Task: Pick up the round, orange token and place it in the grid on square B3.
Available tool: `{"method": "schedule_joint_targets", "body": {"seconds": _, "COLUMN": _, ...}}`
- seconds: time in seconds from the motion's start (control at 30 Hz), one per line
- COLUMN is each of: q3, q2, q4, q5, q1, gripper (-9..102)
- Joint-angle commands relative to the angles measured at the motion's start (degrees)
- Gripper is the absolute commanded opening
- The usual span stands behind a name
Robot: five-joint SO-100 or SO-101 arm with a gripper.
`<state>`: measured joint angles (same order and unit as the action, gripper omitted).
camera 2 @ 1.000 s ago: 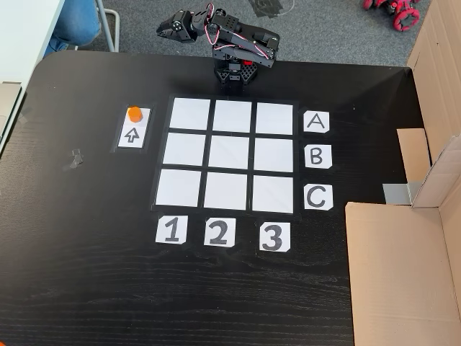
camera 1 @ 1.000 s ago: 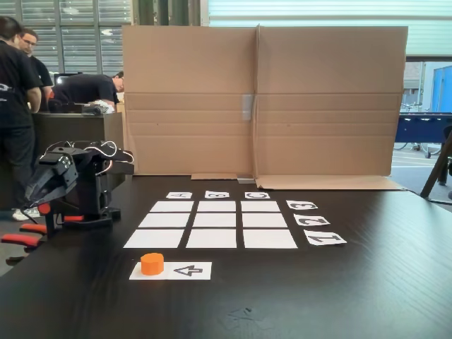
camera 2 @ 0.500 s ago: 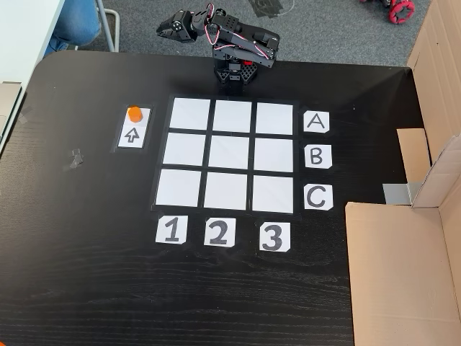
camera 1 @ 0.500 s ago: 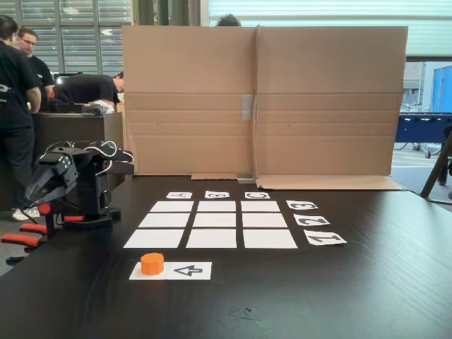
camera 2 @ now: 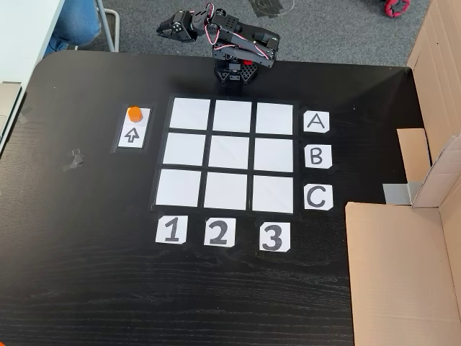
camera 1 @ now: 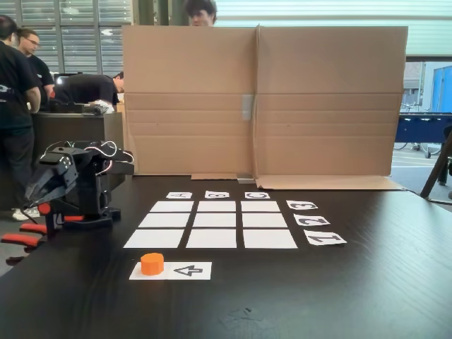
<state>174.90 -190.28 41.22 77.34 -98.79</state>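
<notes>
Your token [camera 2: 134, 112] sits on the arrow sheet [camera 2: 132, 133], just beside the grid [camera 2: 229, 154]. The arm is folded at the tabletop edge; its fingers [camera 2: 167, 29] are shut. Open them wide, descend squarely over the token, then carry it to square B3 [camera 2: 274, 154].

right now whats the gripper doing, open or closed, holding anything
Gripper: folded back over the arm's base, off the grid; it is shut. It holds nothing: the token sits on the arrow sheet.
</notes>
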Motion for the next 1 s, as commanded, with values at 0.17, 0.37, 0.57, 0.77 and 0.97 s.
{"method": "schedule_joint_targets", "body": {"seconds": 0.17, "q3": -7.3, "q2": 11.5, "q4": -0.6, "q5": -6.9, "q1": 1.8, "gripper": -1}}
{"method": "schedule_joint_targets", "body": {"seconds": 0.37, "q3": -23.7, "q2": 27.9, "q4": 5.2, "q5": -8.7, "q1": 4.3, "gripper": -1}}
{"method": "schedule_joint_targets", "body": {"seconds": 0.57, "q3": -40.7, "q2": 45.8, "q4": 13.7, "q5": -9.9, "q1": 7.9, "gripper": -1}}
{"method": "schedule_joint_targets", "body": {"seconds": 0.77, "q3": -63.6, "q2": 63.5, "q4": 30.3, "q5": -13.1, "q1": 13.1, "gripper": 2}}
{"method": "schedule_joint_targets", "body": {"seconds": 0.97, "q3": -78.0, "q2": 75.4, "q4": 41.3, "q5": -17.5, "q1": 18.4, "gripper": 19}}
